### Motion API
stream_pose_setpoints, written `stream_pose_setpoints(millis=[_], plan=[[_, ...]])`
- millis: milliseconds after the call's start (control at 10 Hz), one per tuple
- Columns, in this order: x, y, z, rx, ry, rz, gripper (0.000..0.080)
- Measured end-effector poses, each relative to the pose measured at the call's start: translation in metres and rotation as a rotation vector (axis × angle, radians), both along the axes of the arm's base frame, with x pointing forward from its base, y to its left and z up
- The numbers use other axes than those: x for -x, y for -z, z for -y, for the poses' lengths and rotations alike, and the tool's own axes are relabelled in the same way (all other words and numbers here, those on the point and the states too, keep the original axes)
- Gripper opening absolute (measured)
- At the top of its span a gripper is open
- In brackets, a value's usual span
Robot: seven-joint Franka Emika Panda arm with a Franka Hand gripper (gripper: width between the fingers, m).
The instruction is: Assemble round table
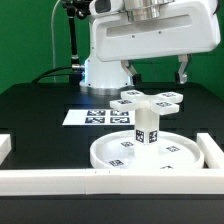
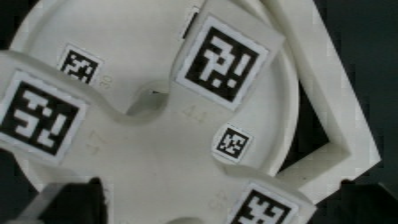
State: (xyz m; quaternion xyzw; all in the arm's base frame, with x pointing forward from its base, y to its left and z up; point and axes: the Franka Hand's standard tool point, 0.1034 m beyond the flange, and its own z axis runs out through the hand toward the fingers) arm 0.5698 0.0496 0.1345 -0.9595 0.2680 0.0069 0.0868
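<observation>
The large round disc (image 1: pixel 150 153) lies flat on the black table. The short leg (image 1: pixel 147 129) stands upright at its middle, and the cross-shaped foot piece (image 1: pixel 150 100) rests on top of the leg. My gripper (image 1: pixel 155 72) is open and empty. It hangs just above the foot piece, with one finger on each side and clear of it. In the wrist view the tagged arms of the foot piece (image 2: pixel 228 60) fill the picture, with the disc (image 2: pixel 125 25) beneath them. My gripper (image 2: pixel 214 216) only shows at the edge of that picture.
The marker board (image 1: pixel 93 117) lies behind the disc toward the exterior view's left. Long white border bars run along the front left (image 1: pixel 50 180) and the right (image 1: pixel 210 155). The robot's base (image 1: pixel 105 72) stands behind.
</observation>
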Motion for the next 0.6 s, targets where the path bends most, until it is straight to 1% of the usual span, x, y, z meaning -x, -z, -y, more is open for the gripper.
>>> stream_pose_setpoints(millis=[100, 200, 300, 400, 600], plan=[[0.0000, 0.0000, 0.0006, 0.004, -0.092, 0.016, 0.0648], [-0.0022, -0.0007, 0.0026, 0.042, -0.265, 0.049, 0.0648], [-0.0064, -0.0018, 0.0017, 0.091, -0.436, 0.090, 0.0648], [-0.0058, -0.0015, -0.0018, 0.116, -0.562, 0.097, 0.0648], [-0.0050, -0.0015, -0.0018, 0.128, -0.761, 0.110, 0.0648]])
